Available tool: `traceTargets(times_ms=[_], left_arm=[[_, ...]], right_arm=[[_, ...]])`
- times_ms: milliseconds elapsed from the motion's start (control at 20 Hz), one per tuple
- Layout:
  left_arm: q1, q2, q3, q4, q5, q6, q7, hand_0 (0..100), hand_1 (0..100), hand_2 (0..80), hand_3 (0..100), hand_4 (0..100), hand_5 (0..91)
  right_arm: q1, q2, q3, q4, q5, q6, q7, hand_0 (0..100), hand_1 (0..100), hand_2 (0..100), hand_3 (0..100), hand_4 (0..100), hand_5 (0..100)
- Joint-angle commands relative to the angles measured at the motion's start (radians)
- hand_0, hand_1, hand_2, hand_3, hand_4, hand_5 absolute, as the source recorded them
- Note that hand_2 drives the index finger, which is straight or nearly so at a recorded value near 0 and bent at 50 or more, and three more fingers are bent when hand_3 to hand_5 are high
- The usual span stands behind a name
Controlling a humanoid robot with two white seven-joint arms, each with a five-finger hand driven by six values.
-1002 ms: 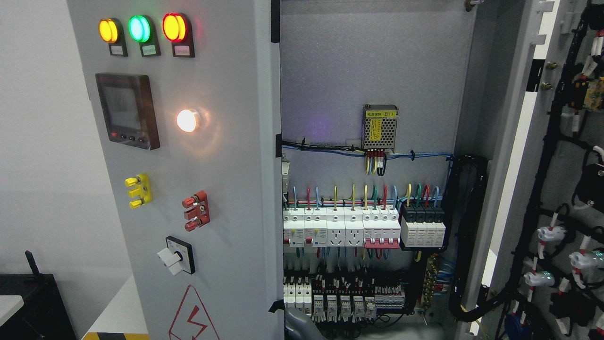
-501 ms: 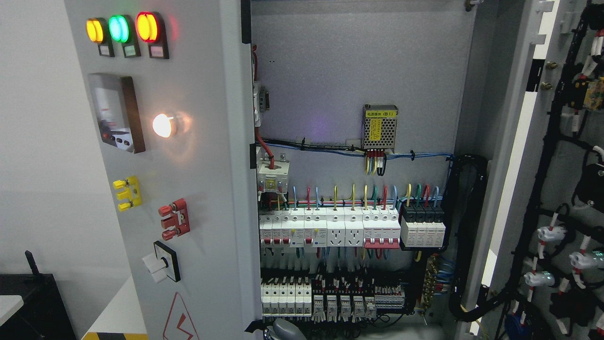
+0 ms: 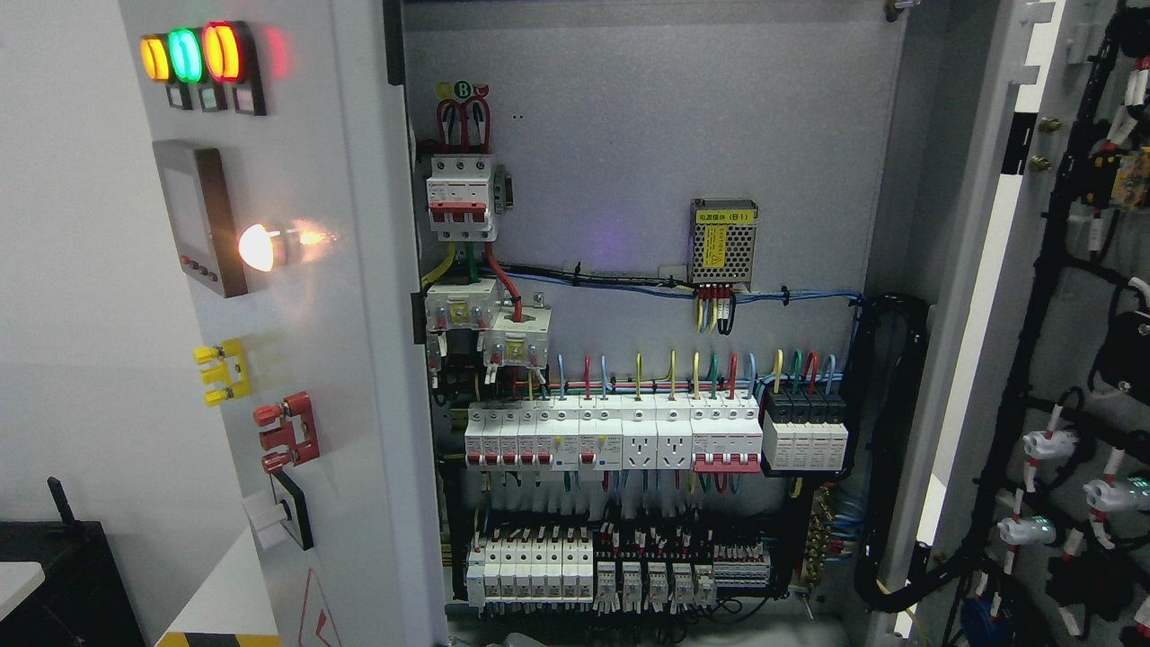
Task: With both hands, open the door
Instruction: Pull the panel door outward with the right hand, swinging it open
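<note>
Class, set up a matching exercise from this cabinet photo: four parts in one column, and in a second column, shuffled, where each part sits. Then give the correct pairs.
Column 1
1. three indicator lamps
2. yellow terminal block
3. mesh power supply
4. row of white breakers

Column 2
A. inside, on the back panel's upper right
B. left door, top
C. inside, across the middle, below coloured wires
D. left door, above the red block

Pairs: 1-B, 2-D, 3-A, 4-C
</note>
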Motion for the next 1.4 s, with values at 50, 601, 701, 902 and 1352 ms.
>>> traceTargets(times_ms=[50,601,701,902,1352], left_arm=[[0.009,0.0,0.002,0.0,0.023,-0.001,0.0,0,0,0.0,0,3,0.0],[0.009,0.0,0.002,0.0,0.023,-0.001,0.0,0,0,0.0,0,3,0.0],[0.009,0.0,0.002,0.0,0.023,-0.001,0.0,0,0,0.0,0,3,0.0],[0.009,0.0,0.002,0.0,0.023,-0.001,0.0,0,0,0.0,0,3,0.0],[0.011,0.0,0.002,0.0,0.023,0.001,0.0,0,0,0.0,0,3,0.0]], right_arm=[[0.018,-0.031,0.042,-0.052,-0.001,0.001,0.001,11,0,0,0,0,0],[0.019,-0.03,0.088,-0.05,0.002,0.002,-0.001,11,0,0,0,0,0],[0.018,-0.031,0.099,-0.05,0.002,0.002,-0.001,11,0,0,0,0,0],[0.018,-0.03,0.12,-0.05,0.002,0.002,-0.002,11,0,0,0,0,0],[0.016,-0.028,0.157,-0.05,0.008,0.019,-0.018,11,0,0,0,0,0]])
